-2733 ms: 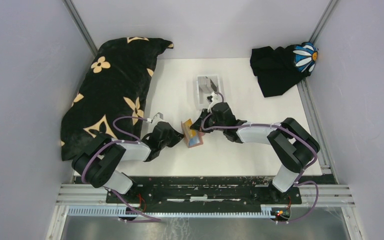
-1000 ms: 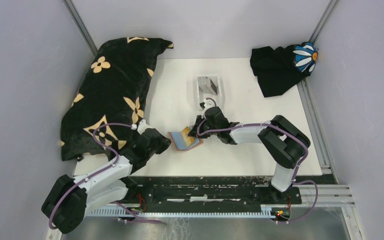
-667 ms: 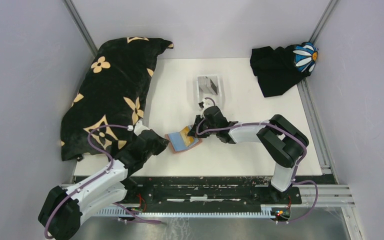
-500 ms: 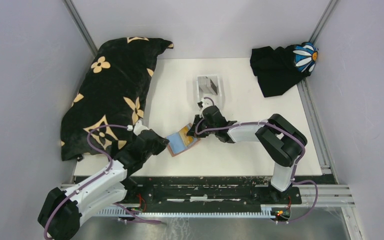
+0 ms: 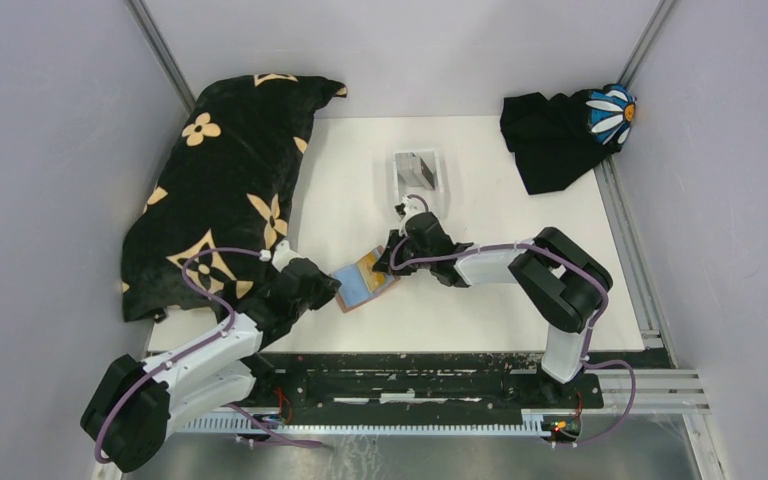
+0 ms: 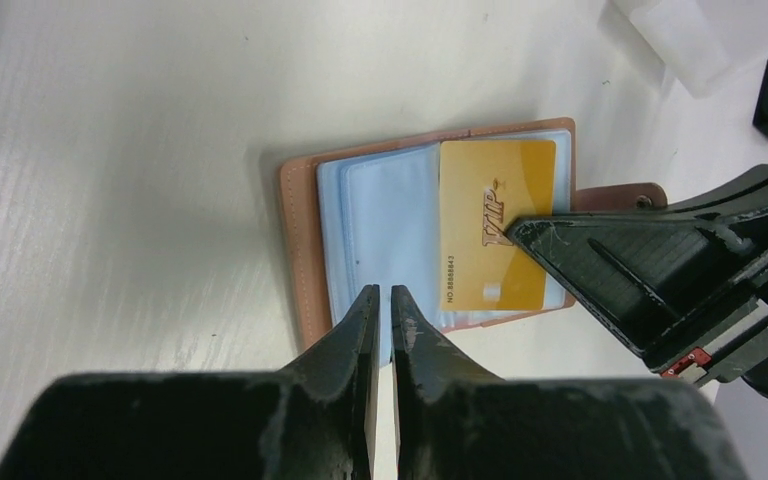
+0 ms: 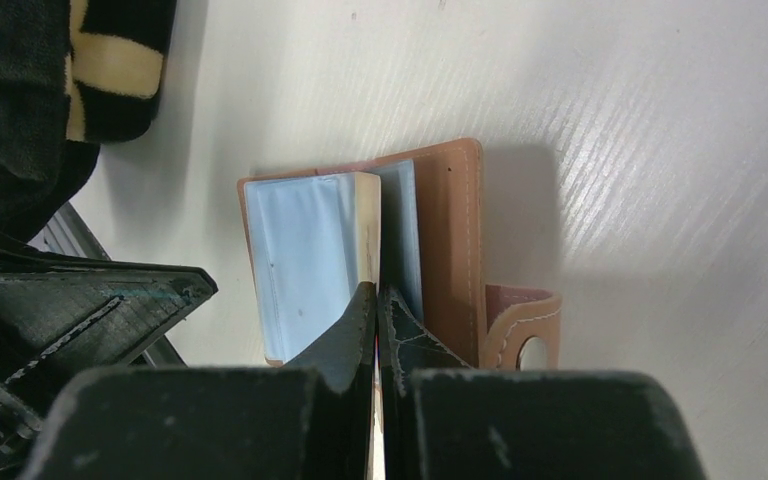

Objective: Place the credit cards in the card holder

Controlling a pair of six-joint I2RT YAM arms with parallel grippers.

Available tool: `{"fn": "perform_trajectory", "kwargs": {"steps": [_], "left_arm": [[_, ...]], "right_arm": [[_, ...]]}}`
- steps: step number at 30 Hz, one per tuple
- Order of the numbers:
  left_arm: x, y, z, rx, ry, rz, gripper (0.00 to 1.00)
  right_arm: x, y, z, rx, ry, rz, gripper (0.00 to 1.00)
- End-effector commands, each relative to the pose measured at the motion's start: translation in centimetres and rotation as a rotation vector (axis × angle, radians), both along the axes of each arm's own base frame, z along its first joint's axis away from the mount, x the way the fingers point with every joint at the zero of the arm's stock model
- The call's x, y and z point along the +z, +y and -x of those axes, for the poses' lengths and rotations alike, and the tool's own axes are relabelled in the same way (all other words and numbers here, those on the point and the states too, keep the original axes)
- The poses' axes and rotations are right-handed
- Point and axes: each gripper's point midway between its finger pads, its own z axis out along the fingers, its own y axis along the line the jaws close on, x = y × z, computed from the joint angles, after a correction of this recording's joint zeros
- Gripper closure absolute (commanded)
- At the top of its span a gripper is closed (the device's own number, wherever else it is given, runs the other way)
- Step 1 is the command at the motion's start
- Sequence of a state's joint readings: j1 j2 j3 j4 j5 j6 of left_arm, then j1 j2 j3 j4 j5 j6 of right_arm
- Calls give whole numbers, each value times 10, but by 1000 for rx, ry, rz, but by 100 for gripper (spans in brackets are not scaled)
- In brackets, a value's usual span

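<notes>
Starting at the near edge: both arms reach in over the white table [image 5: 480,310] and meet at the card holder [image 6: 300,250], which lies open, a bit left of centre on the near half of the table. The left gripper [image 6: 381,292] comes in from the near-left. Its jaws are squeezed down to a thin slit right on the holder's near edge, and it looks like it's nipping the edge of the pale blue plastic sleeves [image 6: 380,220].

The gold card [image 6: 495,225] with "VIP" printed on it sits on the other half of the holder, with blue sleeve showing along two of its edges. I can't tell how far into the pocket it actually is. The right gripper [image 7: 377,295] comes from the opposite side, jaws pressed fully together. In the right wrist view the card's pale edge runs straight into the seam between them, so it seems to be pinching the card. The snap strap [image 7: 520,330] sticks out from the holder's tan cover on that side.

Further back, about mid-table, is a small white tray [image 5: 397,175] with a dark card [image 5: 418,168] in it, well apart from the holder. A big black cushion [image 5: 220,170] with tan flowers runs along the left side. In the far right corner is a crumpled black cloth [image 5: 545,140] with a blue and white daisy thing [image 5: 610,112] against it.
</notes>
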State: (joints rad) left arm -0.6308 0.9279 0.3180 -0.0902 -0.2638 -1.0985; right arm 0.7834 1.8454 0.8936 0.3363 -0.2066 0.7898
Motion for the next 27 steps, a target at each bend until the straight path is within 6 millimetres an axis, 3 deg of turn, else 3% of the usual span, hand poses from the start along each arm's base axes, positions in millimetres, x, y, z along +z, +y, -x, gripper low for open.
{"fn": "perform_trajectory", "kwargs": {"steps": [1, 9, 19, 27], "left_arm": [[6, 8, -10, 53, -72, -11, 85], [-11, 13, -2, 37, -17, -64, 85], [-19, 5, -6, -2, 13, -89, 85], [-19, 0, -5, -29, 17, -89, 76]], "right_arm": [[-25, -7, 14, -3, 51, 10, 99], [-33, -6, 13, -16, 59, -5, 99], [-41, -12, 13, -37, 75, 4, 99], [-45, -12, 12, -49, 79, 1, 99]]}}
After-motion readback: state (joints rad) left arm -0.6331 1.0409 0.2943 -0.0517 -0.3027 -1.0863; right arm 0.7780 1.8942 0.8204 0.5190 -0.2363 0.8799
